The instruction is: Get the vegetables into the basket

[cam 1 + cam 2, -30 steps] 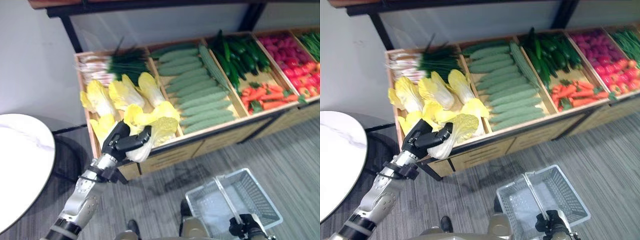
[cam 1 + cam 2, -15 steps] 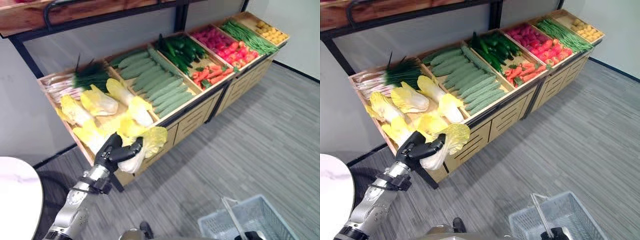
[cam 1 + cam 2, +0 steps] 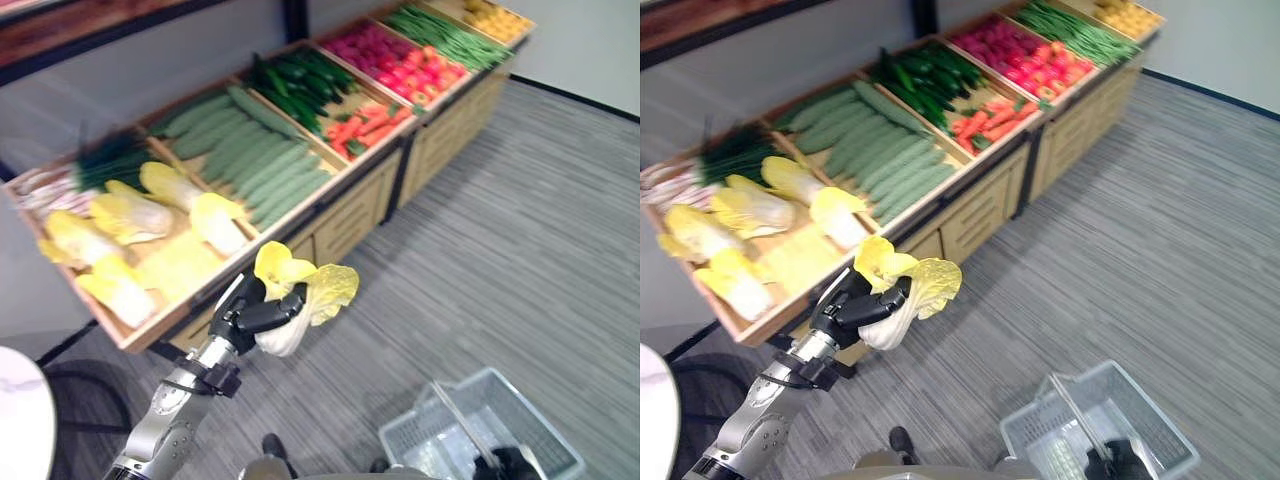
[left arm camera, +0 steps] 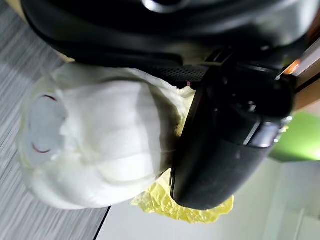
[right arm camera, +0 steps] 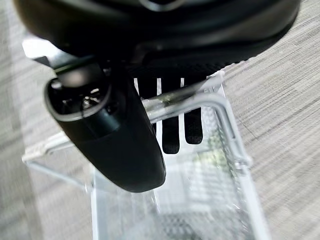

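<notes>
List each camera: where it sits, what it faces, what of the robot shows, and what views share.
Left eye view: on the head, looking down at the vegetable stand; left robot hand grips a cabbage.
Right eye view: beside it, same scene; basket at lower right.
Left wrist view: on the left wrist, facing the cabbage's white base.
Right wrist view: on the right wrist; right robot hand curled round the basket's handle.
Shared: cabbage, basket.

The basket (image 3: 545, 420) looks like pale mesh, probably plastic. The produce stand (image 3: 350, 215) is light matt wood, and the floor (image 3: 540, 230) shows a grey striped, carpet-like weave.
</notes>
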`<state>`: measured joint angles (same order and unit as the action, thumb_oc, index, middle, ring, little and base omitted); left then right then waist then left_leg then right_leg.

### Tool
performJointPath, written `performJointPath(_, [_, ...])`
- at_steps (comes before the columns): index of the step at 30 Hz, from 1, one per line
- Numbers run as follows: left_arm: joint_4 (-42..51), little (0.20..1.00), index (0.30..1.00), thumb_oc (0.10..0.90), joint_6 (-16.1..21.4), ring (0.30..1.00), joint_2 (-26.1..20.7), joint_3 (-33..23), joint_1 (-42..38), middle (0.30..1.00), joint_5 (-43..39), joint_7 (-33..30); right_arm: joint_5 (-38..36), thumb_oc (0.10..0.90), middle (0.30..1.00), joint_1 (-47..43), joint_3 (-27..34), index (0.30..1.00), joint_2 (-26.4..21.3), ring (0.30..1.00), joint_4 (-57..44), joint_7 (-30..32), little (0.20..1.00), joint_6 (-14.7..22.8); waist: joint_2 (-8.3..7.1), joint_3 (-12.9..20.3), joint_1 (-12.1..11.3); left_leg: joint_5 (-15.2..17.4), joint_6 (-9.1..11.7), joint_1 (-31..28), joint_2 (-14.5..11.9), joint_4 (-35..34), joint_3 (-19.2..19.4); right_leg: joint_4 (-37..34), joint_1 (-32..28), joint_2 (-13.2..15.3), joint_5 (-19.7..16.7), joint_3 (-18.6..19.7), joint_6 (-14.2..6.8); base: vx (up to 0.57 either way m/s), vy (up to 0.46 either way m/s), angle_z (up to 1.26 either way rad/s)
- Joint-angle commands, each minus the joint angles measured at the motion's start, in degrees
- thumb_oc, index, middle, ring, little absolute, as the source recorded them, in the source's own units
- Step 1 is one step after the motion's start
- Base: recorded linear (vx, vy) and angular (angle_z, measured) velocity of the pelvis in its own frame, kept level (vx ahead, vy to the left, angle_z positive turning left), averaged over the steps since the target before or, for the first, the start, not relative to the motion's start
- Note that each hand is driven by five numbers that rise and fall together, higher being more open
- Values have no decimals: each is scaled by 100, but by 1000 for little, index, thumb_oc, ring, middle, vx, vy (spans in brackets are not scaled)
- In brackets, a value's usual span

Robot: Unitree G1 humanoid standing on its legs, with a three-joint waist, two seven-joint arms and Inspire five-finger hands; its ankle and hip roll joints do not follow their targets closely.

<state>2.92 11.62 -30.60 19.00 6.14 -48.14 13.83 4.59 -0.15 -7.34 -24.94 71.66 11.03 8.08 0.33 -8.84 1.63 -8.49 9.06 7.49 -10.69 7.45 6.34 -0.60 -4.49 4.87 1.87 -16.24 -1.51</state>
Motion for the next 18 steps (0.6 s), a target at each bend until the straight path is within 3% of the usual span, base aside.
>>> performJointPath(1, [754, 300, 300, 400, 600, 300, 35, -317, -776, 300, 51, 200, -70, 400, 300, -99, 15, 300, -528, 300, -215, 216, 300, 294, 77, -35, -346, -139, -30, -35, 40, -775, -514, -78, 218, 162, -186, 403, -497, 124, 14, -95])
performJointPath(4, [808, 300, 300, 400, 681, 300, -31, -438, -709, 300, 27, 149, -65, 400, 300, -238, -164, 300, -499, 300, -335, 150, 300, 389, 83, -36, -529, -36, -76, 37, 430, -864, -1704, 35, 262, 39, -136, 1004, -505, 145, 26, -77])
performJointPath(10, [892, 300, 300, 400, 668, 300, -156, -441, -586, 300, -130, 249, -77, 400, 300, -180, -173, 300, -447, 300, -395, 39, 300, 433, 27, 91, -506, 247, -276, -214, 617, -809, -1411, 140, 173, 192, -62, 1349, -601, 147, 169, -73])
performJointPath(11, [937, 300, 300, 400, 678, 300, -253, -379, -649, 300, -156, 258, -83, 400, 300, -171, -161, 300, -435, 300, -390, 24, 300, 406, -20, 141, -469, 383, -417, -299, 715, -783, -1204, 192, 193, 341, -71, 1449, -722, 108, 230, -33])
performJointPath(18, [915, 300, 300, 400, 671, 300, -403, -309, -640, 300, -241, 310, -75, 400, 300, -206, -99, 300, -406, 300, -264, -28, 300, 341, -71, 238, -434, 628, -640, -453, 977, -790, -721, 262, 402, 704, -274, 1791, -989, 42, 204, -38])
